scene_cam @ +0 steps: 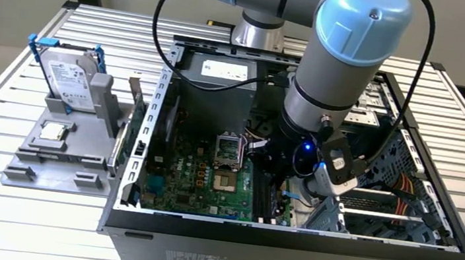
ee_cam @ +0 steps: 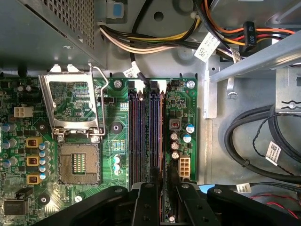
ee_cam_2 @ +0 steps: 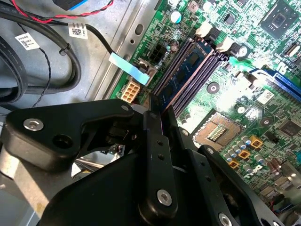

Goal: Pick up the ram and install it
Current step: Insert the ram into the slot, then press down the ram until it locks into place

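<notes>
The ram (ee_cam_2: pixel 188 70) is a bluish-green stick standing on edge in one of the long black motherboard slots (ee_cam: pixel 136 136). In the first wrist view the ram (ee_cam: pixel 162 141) shows as a thin line running down the slot nearest the board's edge. My gripper (scene_cam: pixel 285 173) is low inside the open computer case, over the memory slots. In the second wrist view the gripper (ee_cam_2: pixel 157 109) sits at the near end of the stick. In the first wrist view the gripper (ee_cam: pixel 165 197) straddles the stick with its fingers open.
The open processor socket (ee_cam: pixel 77 162) lies beside the slots. Black cables (ee_cam: pixel 254 136) loop along the case floor, with the power supply (scene_cam: pixel 217 72) at the back. Outside the case (scene_cam: pixel 290 240), a grey holder (scene_cam: pixel 42 160) carries a hard drive (scene_cam: pixel 70 80) and a square chip (scene_cam: pixel 54 131).
</notes>
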Action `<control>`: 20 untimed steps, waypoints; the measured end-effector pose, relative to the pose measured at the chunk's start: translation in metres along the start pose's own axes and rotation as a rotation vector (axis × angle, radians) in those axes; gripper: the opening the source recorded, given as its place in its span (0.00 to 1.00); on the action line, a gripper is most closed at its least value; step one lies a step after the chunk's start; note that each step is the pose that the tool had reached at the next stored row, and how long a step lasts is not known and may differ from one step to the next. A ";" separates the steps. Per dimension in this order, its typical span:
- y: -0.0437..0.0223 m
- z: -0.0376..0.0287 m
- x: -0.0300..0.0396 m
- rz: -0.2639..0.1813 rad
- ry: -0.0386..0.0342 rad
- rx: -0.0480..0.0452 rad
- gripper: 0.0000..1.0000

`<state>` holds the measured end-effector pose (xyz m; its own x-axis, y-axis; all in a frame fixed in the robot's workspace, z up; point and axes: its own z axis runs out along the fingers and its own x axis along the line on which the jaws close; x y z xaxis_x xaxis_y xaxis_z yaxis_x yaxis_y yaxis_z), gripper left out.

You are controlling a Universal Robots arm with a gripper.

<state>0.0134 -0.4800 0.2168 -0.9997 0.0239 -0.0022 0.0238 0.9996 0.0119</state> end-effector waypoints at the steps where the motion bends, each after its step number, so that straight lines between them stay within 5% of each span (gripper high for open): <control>1: 0.0000 0.0000 0.0000 0.000 -0.0001 0.0000 1.00; 2: 0.0000 0.0000 0.0000 0.000 0.0000 0.0000 1.00; 3: 0.0000 0.0000 0.0000 0.000 0.0000 0.0000 0.00; 20: -0.0002 0.0024 0.0000 0.000 0.0000 0.0001 0.00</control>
<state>0.0134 -0.4802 0.2144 -0.9997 0.0240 -0.0022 0.0240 0.9996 0.0118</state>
